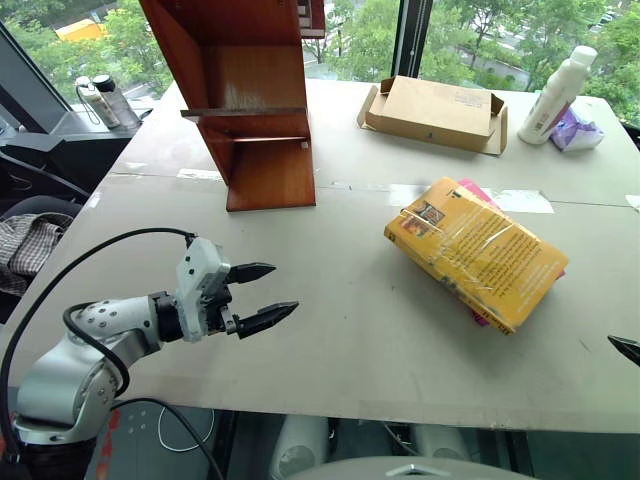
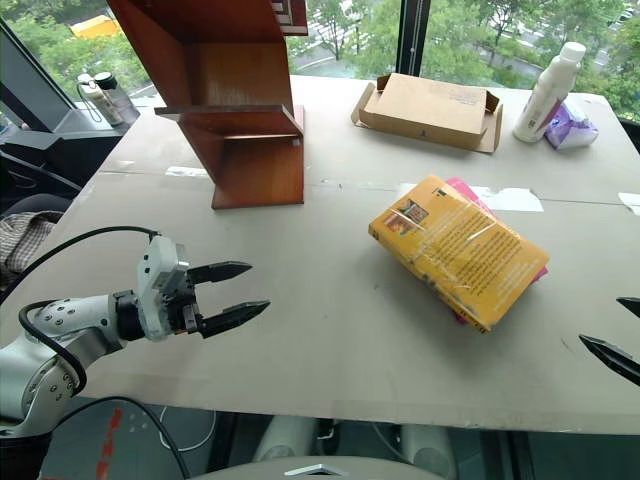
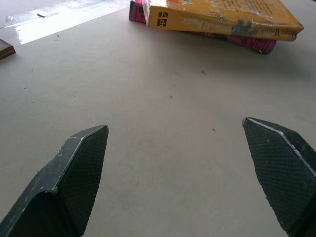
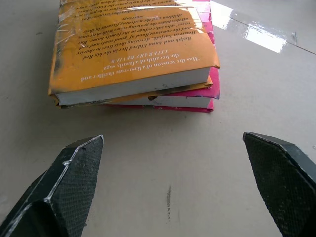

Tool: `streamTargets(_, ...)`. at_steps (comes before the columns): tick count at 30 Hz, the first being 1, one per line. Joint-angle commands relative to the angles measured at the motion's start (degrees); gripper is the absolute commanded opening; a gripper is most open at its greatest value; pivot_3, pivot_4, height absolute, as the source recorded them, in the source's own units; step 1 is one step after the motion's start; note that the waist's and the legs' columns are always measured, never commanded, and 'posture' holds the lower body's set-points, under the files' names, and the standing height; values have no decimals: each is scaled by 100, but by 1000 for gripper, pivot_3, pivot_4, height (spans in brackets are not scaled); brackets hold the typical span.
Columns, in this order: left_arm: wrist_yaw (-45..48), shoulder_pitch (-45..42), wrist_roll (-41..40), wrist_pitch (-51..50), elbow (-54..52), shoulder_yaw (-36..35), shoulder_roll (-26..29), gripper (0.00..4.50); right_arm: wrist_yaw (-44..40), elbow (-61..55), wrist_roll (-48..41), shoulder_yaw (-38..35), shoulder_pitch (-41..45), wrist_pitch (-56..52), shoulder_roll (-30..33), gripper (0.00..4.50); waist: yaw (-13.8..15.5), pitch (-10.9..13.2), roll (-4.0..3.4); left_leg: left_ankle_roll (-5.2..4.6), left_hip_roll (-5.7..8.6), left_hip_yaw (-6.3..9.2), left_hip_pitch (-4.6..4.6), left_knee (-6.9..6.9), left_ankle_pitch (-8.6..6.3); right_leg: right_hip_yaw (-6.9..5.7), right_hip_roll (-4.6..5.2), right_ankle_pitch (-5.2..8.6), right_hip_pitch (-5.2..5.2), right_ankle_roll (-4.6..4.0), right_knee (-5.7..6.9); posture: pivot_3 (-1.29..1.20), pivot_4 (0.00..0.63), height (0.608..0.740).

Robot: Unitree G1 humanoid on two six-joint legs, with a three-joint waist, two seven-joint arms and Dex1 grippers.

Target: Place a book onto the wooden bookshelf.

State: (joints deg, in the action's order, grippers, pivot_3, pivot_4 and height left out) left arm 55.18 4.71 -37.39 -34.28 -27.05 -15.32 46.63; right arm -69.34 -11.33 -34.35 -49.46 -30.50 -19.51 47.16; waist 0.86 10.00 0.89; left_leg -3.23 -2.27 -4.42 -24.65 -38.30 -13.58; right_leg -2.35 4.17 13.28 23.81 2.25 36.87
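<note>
The yellow book [image 1: 478, 250], wrapped in glossy plastic, lies flat on a pink book [image 4: 210, 93] at the right of the table. The reddish-brown wooden bookshelf [image 1: 255, 100] stands at the back left, its shelf board bare. My left gripper [image 1: 283, 288] hovers open over the table's front left, pointing toward the book from well short of it; the left wrist view has the book's spine [image 3: 217, 22] far ahead of the open fingers. My right gripper [image 2: 603, 320] is open over the table's front right, facing the book's near end [image 4: 133, 74] with a gap between.
A flat tan cardboard box [image 1: 437, 112] lies at the back centre. A white bottle [image 1: 558, 95] and a purple packet [image 1: 578, 130] stand at the back right. Two small bottles [image 1: 105, 100] sit left of the shelf. The table's front edge [image 1: 400, 415] runs nearer me than both grippers.
</note>
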Motion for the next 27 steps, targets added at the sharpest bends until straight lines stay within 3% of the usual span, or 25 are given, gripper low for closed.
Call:
streamTargets(1,12,-183,-179,25,-219,-83,38,4478,273,-221,-63,-70,180,46,-47,4500,0,0,0,0,0,0,0,0,0,0,0,0,0,0,0,0,150,733)
streamTargets(7,124,-569,-450,-26,-483,219,15,4478,1516,-1043,439,392,861,-414,191,4500,-6,-14,-23,0,0,-7,5,-3,1,7,-3,-6,-1,-6,1,0,150,733)
streamTargets(9,208,-595,-419,55,-575,329,27,4478,1655,-1188,78,493,1118,-1010,406,4500,-1,-14,-24,0,2,-9,5,-1,1,6,-13,-6,-1,-7,1,0,150,733)
streamTargets(13,337,-698,-363,207,-765,619,1,4500,2250,-1048,-31,1086,2140,-1919,851,3304,-11,-14,-23,-1,4,-20,5,-3,2,0,-30,-7,0,-5,2,0,150,733)
streamTargets(17,275,-777,-329,246,-841,811,-45,4500,2620,-787,338,1784,2968,-2151,1191,1426,14,-14,-22,-2,6,-13,4,-5,2,-3,-30,-7,-3,-6,2,0,150,733)
streamTargets(21,118,-830,-319,247,-871,918,-143,4500,2816,-531,1080,2870,3741,-2131,1681,41,-18,-12,-27,-4,9,-25,2,-8,3,2,-33,-8,4,-4,4,0,150,733)
streamTargets(27,-54,-705,-310,271,-1049,984,-207,4500,2889,78,1897,4212,4813,-2194,1836,41,-5,-12,-25,-1,5,-24,1,-7,4,3,-41,-9,7,-3,5,0,150,733)
